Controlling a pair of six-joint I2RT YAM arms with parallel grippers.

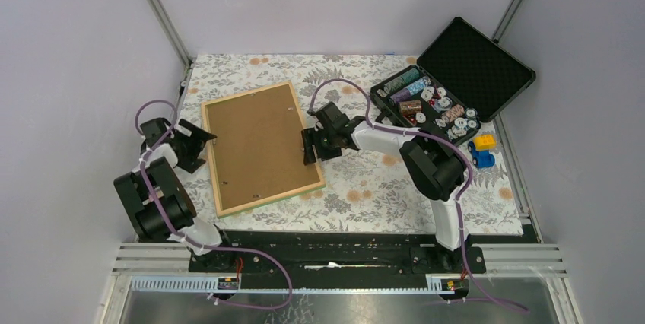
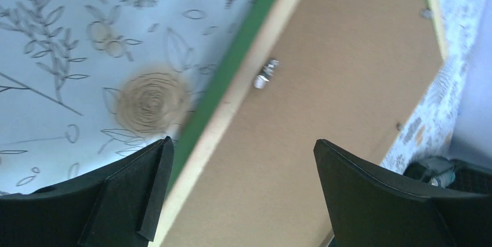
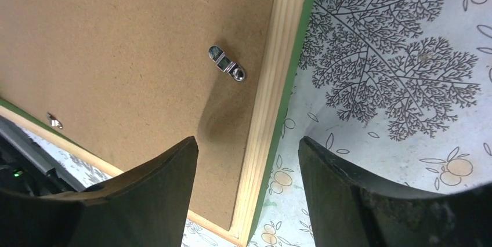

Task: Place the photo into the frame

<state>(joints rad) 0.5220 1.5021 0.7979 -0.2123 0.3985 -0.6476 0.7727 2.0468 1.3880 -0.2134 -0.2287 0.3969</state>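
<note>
Fibreboard backing (image 1: 258,145) covers the face-down frame (image 3: 270,102); both pairs of spread jaws straddle its edges and could snag it.

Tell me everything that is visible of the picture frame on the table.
The frame lies face down, slightly turned, on the flowered cloth. Its border looks like light wood, with a green edge showing along the sides. A brown fibreboard backing panel fills it, with small metal clips near the rim. The left gripper and the right gripper, both open, stand over its two long edges; contact cannot be told.
</note>
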